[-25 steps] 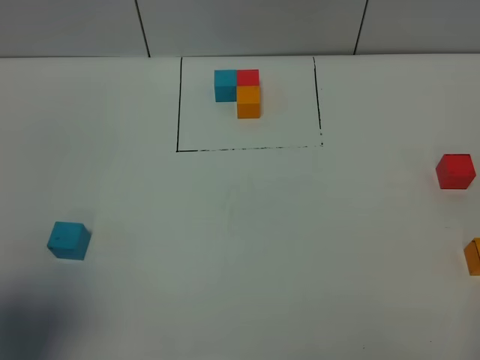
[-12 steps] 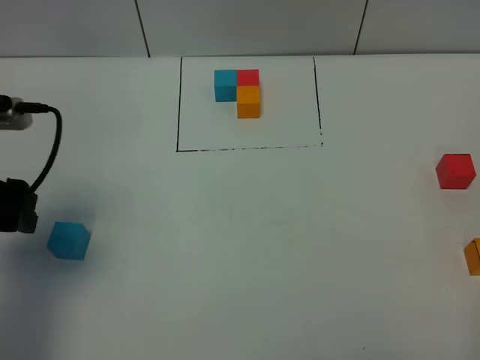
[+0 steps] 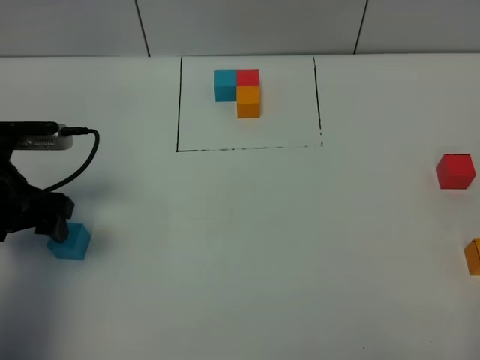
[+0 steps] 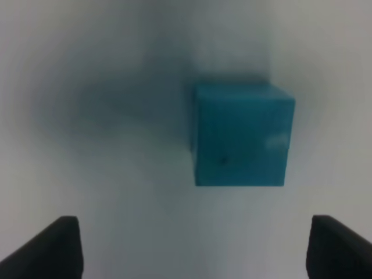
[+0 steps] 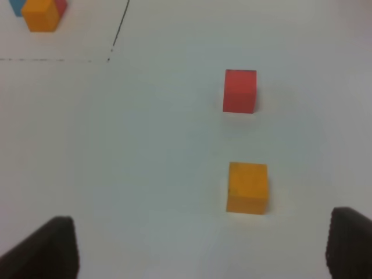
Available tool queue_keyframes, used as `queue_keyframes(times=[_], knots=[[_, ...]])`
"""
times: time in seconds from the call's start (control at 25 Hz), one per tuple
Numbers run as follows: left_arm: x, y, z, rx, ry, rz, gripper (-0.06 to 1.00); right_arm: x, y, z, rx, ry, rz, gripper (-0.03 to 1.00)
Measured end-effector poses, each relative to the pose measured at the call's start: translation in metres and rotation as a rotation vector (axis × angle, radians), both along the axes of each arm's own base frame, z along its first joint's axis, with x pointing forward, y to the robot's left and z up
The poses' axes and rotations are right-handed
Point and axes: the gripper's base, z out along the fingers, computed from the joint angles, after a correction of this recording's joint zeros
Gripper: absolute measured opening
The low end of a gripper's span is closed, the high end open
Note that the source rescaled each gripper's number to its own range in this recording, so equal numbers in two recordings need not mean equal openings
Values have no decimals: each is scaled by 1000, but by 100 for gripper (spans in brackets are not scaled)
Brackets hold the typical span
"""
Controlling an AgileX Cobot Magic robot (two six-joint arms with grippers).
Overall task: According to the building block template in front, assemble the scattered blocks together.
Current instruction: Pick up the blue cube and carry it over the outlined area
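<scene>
Since half a second ago the left arm has come further in from the left edge of the exterior view and dropped toward the teal-blue cube (image 3: 71, 242), so its black bulk now overlaps that cube's near upper corner. None of the blocks has shifted.

Seen from the left wrist, the left hand (image 4: 200, 247) is spread wide. Its two dark fingertips (image 4: 61, 247) stand far apart at the frame's edge, and the teal-blue cube lies ahead of them on the counter (image 3: 247, 247), not between them and not touched. That view is blurred, so the cube's edges are soft. A black cable (image 3: 84, 159) loops off the arm above the cube.

The right hand (image 5: 203, 247) is likewise spread, holding nothing. Ahead of it the red cube (image 3: 455, 171) and the orange cube (image 3: 473, 256) sit near each other but apart, by the right edge of the counter; the orange one is cut off by the exterior frame. Both are well apart from the teal-blue cube on the far left.

The building block template (image 3: 238, 91) stands at the back of the counter inside the thin black outline (image 3: 178, 112): blue and red side by side and touching, orange against the red on the nearer side.
</scene>
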Motion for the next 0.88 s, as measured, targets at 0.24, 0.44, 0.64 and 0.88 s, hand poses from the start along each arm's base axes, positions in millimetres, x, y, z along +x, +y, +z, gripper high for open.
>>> queue_keyframes(times=[0.24, 0.44, 0.64, 0.88], knots=[[4, -17, -6, -19, -18, -64, 77, 0, 0, 0, 0, -1, 0, 74], [5, -19, -7, -19, -29, -57, 77, 0, 0, 0, 0, -1, 0, 74], [8, -19, -15, -18, -10, -45, 77, 0, 0, 0, 0, -1, 0, 74], [14, -19, -39, -11, 43, -25, 77, 0, 0, 0, 0, -1, 0, 74]])
